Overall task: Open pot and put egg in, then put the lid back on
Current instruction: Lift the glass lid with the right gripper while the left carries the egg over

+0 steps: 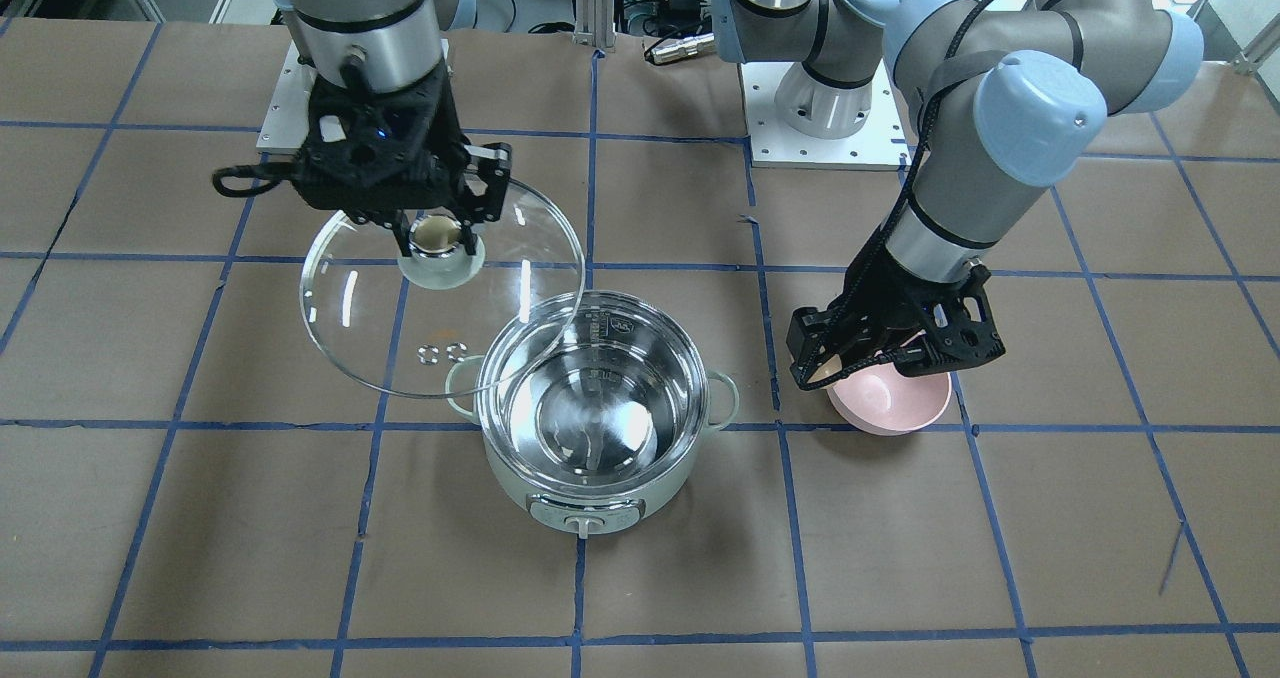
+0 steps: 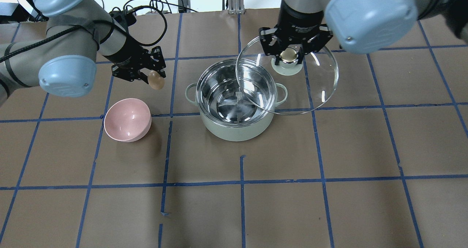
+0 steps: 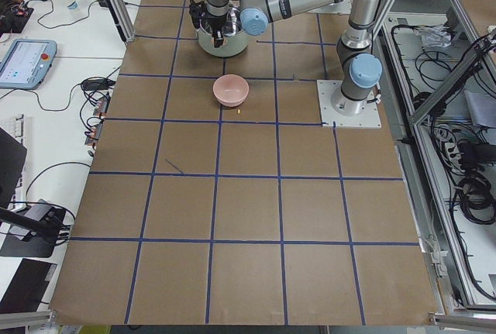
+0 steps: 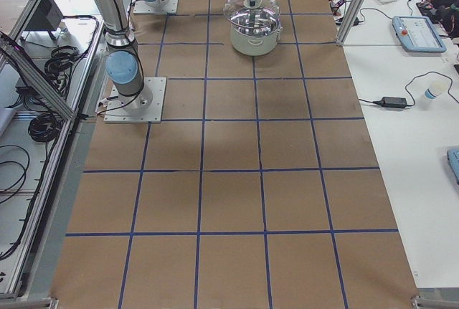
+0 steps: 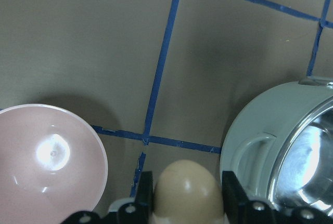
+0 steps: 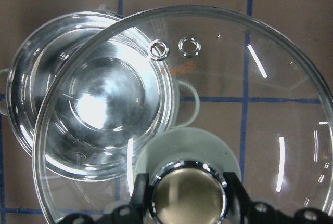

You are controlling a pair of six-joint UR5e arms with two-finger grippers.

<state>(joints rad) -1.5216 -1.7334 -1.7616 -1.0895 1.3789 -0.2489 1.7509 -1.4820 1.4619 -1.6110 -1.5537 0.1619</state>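
Note:
The mint-green pot stands open at the table's centre, and its steel interior is empty; it also shows in the front view. My left gripper is shut on the tan egg and holds it in the air between the pink bowl and the pot. The egg shows between the fingers in the left wrist view. My right gripper is shut on the knob of the glass lid. It holds the lid raised and tilted beside the pot, overlapping the pot's rim.
An empty pink bowl sits on the table to the left of the pot, below the left gripper. Brown paper with blue tape lines covers the table. The arm bases stand at the robot's side.

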